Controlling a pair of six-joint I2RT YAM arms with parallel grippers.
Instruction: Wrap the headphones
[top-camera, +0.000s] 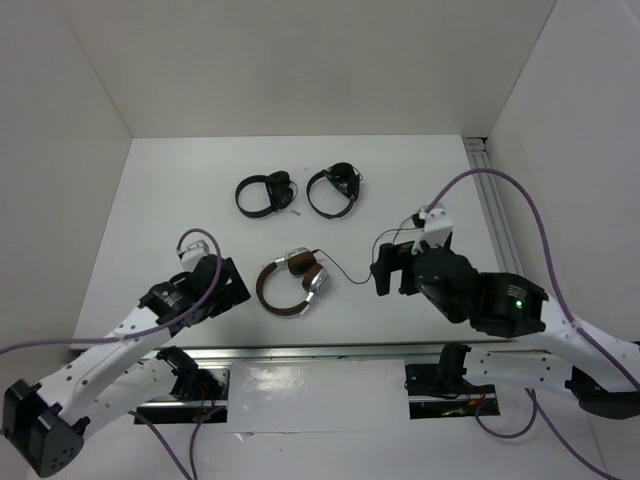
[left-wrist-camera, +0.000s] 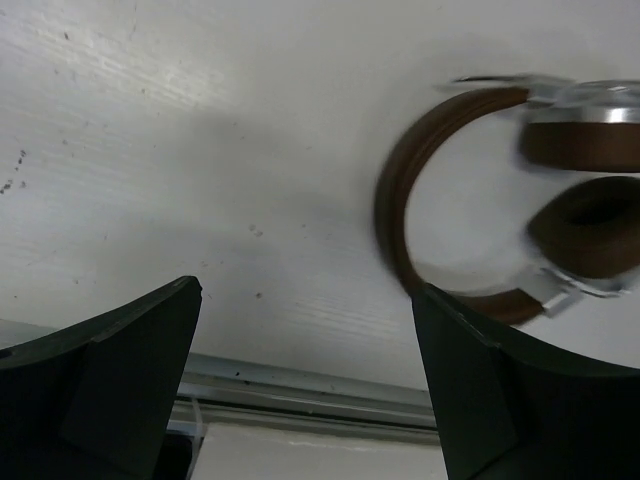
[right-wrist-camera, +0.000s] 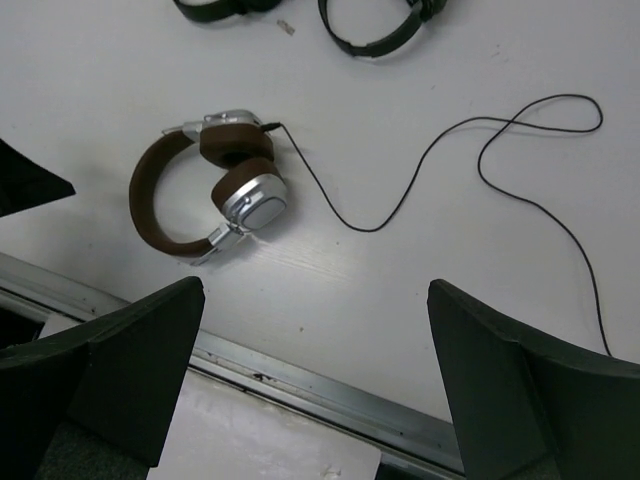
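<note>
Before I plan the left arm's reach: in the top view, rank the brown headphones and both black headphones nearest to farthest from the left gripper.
1. Brown headphones, just right of the left gripper.
2. Left black headphones, farther back.
3. Right black headphones, back right.

Even bright light; headphones (left-wrist-camera: 390, 210) blurred in left wrist view.

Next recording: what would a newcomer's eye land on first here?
The brown-and-silver headphones lie on the white table between the two arms, their thin black cable trailing loose in loops toward the right arm. The left gripper and right gripper hang open and empty on either side of them. Two smaller black headphones lie side by side farther back.
</note>
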